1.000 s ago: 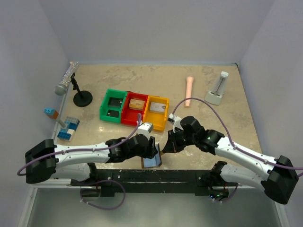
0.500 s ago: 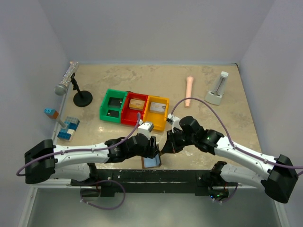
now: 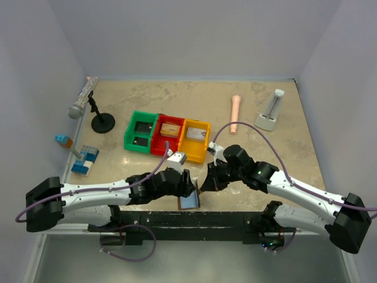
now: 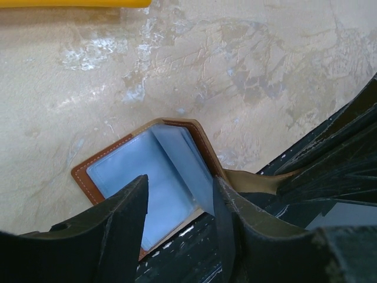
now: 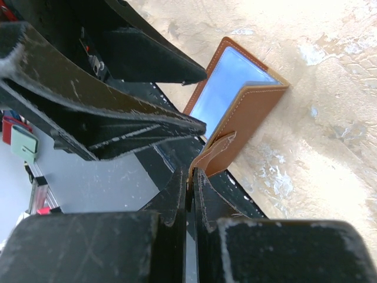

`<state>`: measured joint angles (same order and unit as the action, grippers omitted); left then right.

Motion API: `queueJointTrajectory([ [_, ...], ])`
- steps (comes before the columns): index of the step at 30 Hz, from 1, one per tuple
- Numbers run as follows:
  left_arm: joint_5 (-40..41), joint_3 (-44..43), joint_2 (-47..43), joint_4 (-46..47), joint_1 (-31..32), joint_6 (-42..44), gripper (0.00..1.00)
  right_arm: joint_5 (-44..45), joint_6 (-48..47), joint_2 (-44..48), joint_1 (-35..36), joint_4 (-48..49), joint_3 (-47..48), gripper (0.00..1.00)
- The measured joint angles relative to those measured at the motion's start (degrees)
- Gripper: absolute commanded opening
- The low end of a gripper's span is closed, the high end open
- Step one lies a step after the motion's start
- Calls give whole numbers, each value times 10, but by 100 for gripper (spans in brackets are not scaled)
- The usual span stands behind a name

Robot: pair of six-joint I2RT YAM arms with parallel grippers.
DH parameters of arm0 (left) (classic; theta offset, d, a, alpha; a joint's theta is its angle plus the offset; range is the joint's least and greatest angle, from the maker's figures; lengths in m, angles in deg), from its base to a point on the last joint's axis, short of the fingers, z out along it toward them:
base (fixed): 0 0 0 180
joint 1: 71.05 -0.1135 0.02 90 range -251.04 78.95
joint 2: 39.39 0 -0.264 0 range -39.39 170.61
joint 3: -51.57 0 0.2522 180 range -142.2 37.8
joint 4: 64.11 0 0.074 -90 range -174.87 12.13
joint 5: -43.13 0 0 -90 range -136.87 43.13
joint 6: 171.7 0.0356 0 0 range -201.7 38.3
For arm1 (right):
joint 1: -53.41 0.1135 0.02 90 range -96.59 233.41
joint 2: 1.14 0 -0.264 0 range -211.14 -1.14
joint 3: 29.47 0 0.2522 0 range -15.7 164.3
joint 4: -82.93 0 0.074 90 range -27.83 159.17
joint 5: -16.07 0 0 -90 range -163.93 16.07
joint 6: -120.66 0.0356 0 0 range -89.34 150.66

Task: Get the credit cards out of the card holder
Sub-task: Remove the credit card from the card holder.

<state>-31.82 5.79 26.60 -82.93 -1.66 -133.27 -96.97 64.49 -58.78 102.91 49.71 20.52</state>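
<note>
Open card holder (image 4: 135,171) (right claw (image 5: 191,172) pinching it).

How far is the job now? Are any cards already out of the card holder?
Done: the card holder is open, its pale blue inside showing. In hand: the right claw pinches its brown tab, and the left claw hangs open above the inside. Left: drawing the cards out; no card is seen in either claw.
</note>
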Motion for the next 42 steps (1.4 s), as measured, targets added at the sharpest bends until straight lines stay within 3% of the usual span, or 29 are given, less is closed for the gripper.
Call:
queueJointTrajectory([
  [8,26,29,-56,-4,0,-14,52,0,1,1,0,0,0,0],
  [19,14,23,-4,-3,0,-13,53,0,3,1,0,0,0,0],
  [42,3,7,2,3,0,-13,52,0,7,7,2,-1,0,0],
])
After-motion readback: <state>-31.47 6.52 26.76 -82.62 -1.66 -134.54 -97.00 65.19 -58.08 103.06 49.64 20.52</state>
